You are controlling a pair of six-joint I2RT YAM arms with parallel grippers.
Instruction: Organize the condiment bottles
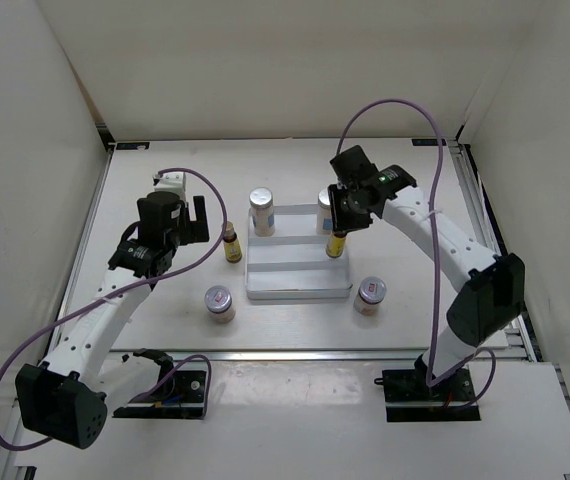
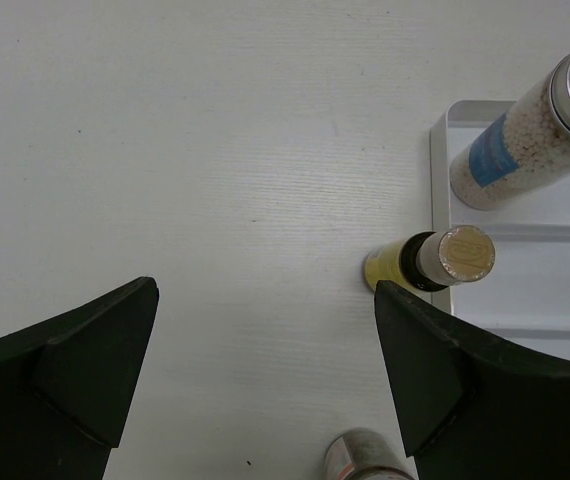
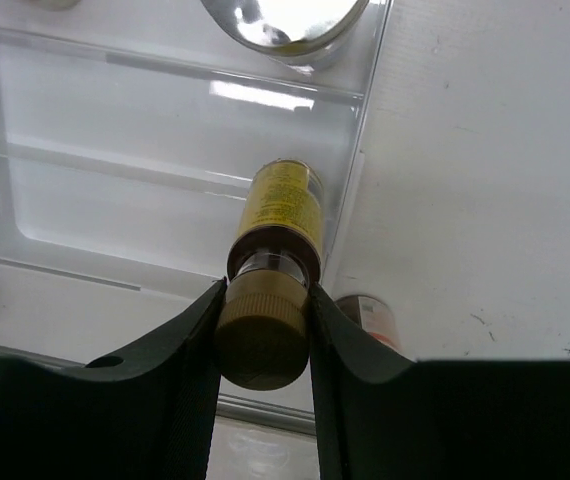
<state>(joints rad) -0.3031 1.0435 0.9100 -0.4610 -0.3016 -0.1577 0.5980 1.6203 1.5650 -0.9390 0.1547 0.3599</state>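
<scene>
Tray (image 1: 295, 285) sat beneath my right gripper (image 3: 265, 300), which pinched one amber bottle (image 3: 283, 205) by its cap at the right edge. Left gripper (image 2: 265, 300) gaped beside the other amber bottle (image 2: 427, 260). Jars (image 1: 220, 302) (image 1: 371, 295) flanked the front; white table (image 1: 155, 180), white walls (image 1: 265, 60).

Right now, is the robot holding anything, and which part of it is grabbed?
The right end effector holds a thin amber bottle by its dark cap. The left end effector is open and holds nothing.
</scene>
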